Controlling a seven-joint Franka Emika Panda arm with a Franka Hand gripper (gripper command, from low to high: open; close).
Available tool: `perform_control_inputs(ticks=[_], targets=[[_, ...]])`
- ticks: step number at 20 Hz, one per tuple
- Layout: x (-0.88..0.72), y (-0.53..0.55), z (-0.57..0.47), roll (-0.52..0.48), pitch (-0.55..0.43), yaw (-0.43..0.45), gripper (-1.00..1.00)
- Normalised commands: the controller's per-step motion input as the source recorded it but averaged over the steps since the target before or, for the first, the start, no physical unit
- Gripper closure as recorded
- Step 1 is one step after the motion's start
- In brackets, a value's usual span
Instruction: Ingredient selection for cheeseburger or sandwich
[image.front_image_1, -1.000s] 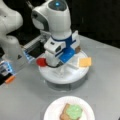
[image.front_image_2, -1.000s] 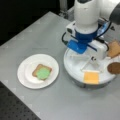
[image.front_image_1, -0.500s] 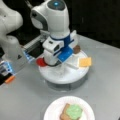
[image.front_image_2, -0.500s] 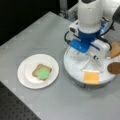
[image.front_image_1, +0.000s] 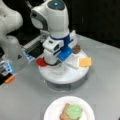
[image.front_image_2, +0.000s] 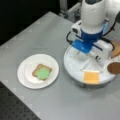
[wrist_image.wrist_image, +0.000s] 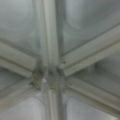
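One bread slice (image.front_image_2: 40, 70) with one lettuce blob (image.front_image_2: 43, 74) lies plated; tool (image.front_image_2: 91, 58) grip cannot be told.

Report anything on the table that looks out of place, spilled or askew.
Nothing looks spilled or damaged. The bread slice with lettuce lies flat on the white plate. The cheese square overhangs the divided tray's rim. The arm hides its pincer low over the tray.

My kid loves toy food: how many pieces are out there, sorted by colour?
Toast-brown bread slices: 2
Green lettuce: 1
Red disc: 1
Yellow cheese square: 1
Dark brown patty: 1
Total: 6
The hand is low over the white tray.
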Motion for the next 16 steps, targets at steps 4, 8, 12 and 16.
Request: perform_control_inputs(ticks=[4, 8, 12, 16], targets=[[-0.24, 0.06, -0.19, -0.100, -0.228, 0.087, -1.00], [-0.24, 0.06, -0.17, -0.090, -0.217, 0.095, -1.00], [-0.24, 0.06, -0.16, -0.082, -0.225, 0.103, -1.00], [-0.23, 0.09, -0.19, -0.049, -0.234, 0.084, -1.00]])
